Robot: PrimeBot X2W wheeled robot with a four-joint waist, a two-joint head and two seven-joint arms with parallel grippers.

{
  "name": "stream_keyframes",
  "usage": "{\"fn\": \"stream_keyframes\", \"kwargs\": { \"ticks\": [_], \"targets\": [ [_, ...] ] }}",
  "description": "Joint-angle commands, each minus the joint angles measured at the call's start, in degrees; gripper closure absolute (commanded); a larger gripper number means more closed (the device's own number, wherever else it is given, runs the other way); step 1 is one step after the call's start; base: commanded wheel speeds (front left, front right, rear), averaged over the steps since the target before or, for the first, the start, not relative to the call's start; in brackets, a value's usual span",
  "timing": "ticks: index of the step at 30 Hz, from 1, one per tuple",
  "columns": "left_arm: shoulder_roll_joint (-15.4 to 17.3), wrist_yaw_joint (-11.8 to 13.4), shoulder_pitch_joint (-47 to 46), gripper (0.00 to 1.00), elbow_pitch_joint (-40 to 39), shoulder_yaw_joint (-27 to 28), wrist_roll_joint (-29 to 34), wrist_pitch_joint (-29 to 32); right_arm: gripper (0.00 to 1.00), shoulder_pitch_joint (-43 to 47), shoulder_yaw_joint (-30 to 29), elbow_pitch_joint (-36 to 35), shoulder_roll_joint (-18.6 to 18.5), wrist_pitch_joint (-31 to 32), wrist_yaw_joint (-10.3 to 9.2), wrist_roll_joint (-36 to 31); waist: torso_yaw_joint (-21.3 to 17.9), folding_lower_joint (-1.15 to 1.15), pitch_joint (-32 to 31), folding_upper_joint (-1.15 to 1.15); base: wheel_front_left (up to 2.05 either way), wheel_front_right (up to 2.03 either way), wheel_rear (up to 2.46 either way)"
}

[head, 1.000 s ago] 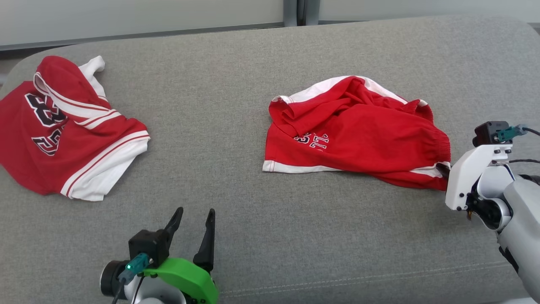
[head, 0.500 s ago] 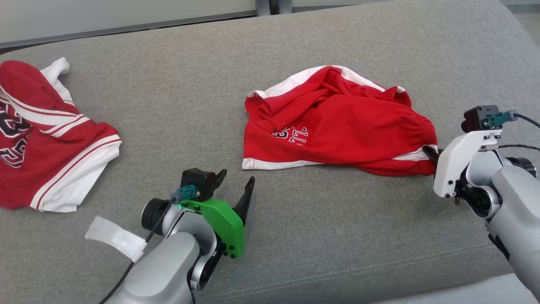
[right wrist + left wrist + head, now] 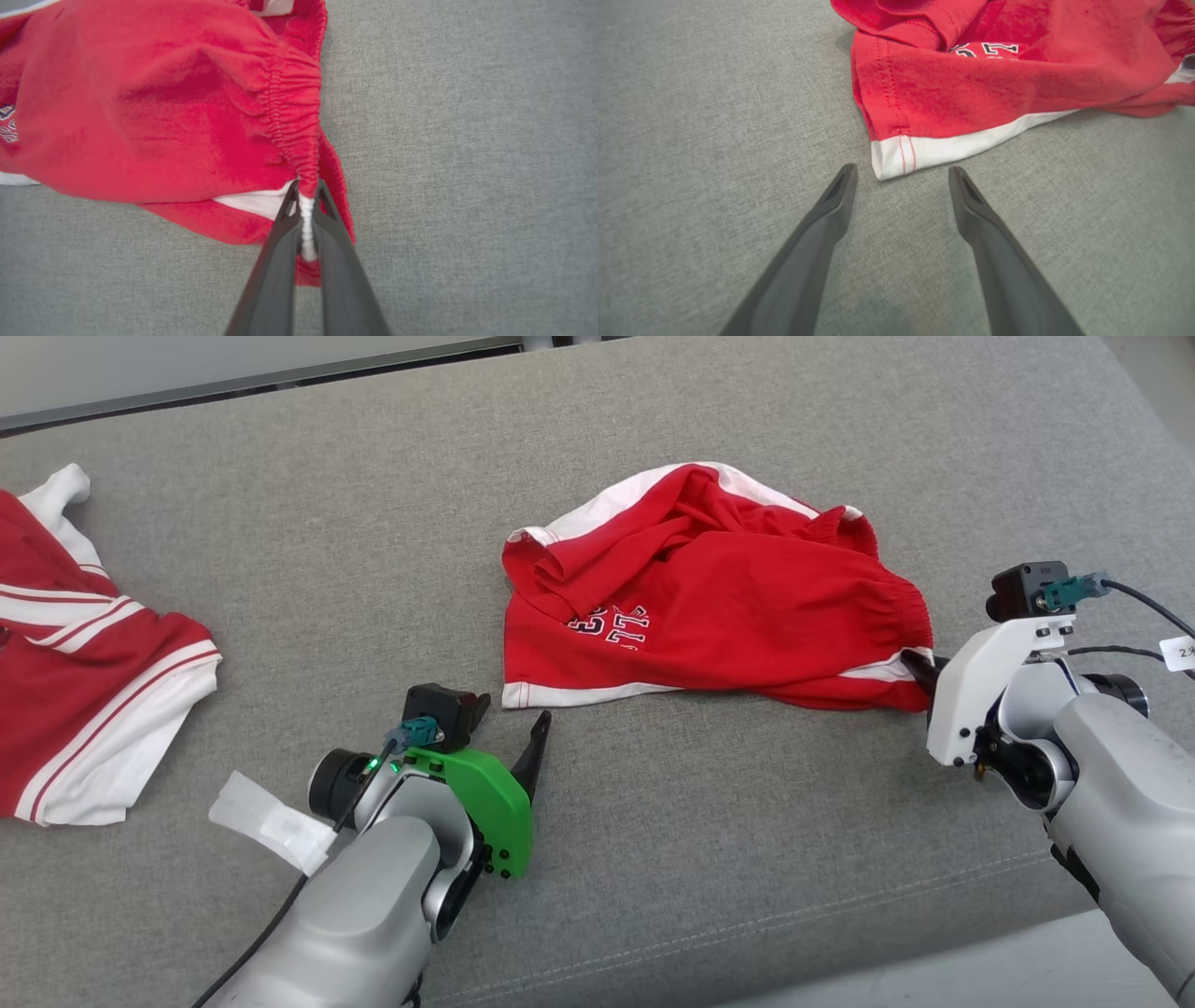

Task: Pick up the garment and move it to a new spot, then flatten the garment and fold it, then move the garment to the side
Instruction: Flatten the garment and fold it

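Shorts [image 3: 738, 607] crumpled, number [image 3: 611, 625] partly folded under, jersey [image 3: 103, 700] cut off left

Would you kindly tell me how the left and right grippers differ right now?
The left gripper is open and empty, just short of the white hem corner of the red shorts; the right gripper is shut on their waistband end. The left gripper's mount is green, the right gripper's white. Both have dark fingers.

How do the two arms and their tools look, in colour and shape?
Both arms are silver-grey. The left tool sits on a green bracket, the right tool on a white bracket. Each tool has two long, dark, pointed fingers and a black camera block with a teal plug and black cable.
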Motion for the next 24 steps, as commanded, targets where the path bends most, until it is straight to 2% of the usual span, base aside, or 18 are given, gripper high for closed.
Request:
{"fn": "stream_keyframes", "kwargs": {
  "ticks": [1, 7, 16, 18, 22, 23, 24],
  "targets": [
    [-0.3, -0.5, -1.2, 0.0, 1.0, -0.1, 0.3, -0.6, 1.0, -0.8, 0.5, 0.3, 0.2, -0.6, -0.02, 0.5, -0.2, 0.0, 0.1, 0.0, 0.0, 0.0, 0.0],
    [-1.8, -2.4, -2.8, 0.0, 4.5, -1.2, 0.8, -2.4, 1.0, -1.3, 2.3, 1.1, 0.3, -1.3, -0.02, 1.9, -0.5, 0.0, 0.2, 0.0, 0.0, 0.0, 0.0],
    [-3.1, -3.7, -4.5, 0.0, 7.6, -2.2, 1.0, -4.0, 1.0, -2.0, 4.6, 2.1, 0.2, -2.5, -0.02, 3.7, -0.9, 0.0, 0.5, 0.0, 0.0, 0.0, 0.0],
    [-3.3, -3.9, -4.8, 0.04, 8.3, -2.5, 1.1, -4.3, 1.0, -2.2, 5.1, 2.3, 0.3, -2.6, -0.02, 4.2, -1.1, 0.0, 0.7, 0.0, 0.0, 0.0, 0.0],
    [-3.5, -4.0, -5.7, 0.02, 10.1, -2.7, 0.6, -4.3, 1.0, -3.0, 6.1, 2.5, 0.7, -3.1, -0.02, 4.8, -1.7, 0.0, 1.2, 0.0, 0.0, 0.0, 0.0],
    [-3.5, -4.1, -6.0, 0.04, 10.6, -2.8, 0.7, -4.2, 1.0, -3.1, 6.4, 2.6, 0.8, -3.1, -0.01, 5.0, -1.9, 0.0, 1.3, 0.0, 0.0, 0.0, 0.0],
    [-3.5, -4.1, -6.3, 0.22, 11.0, -3.0, 0.8, -4.0, 1.0, -3.2, 6.6, 2.6, 0.8, -3.2, -0.01, 5.2, -2.0, 0.0, 1.5, 0.0, 0.0, 0.0, 0.0]
  ]
}}
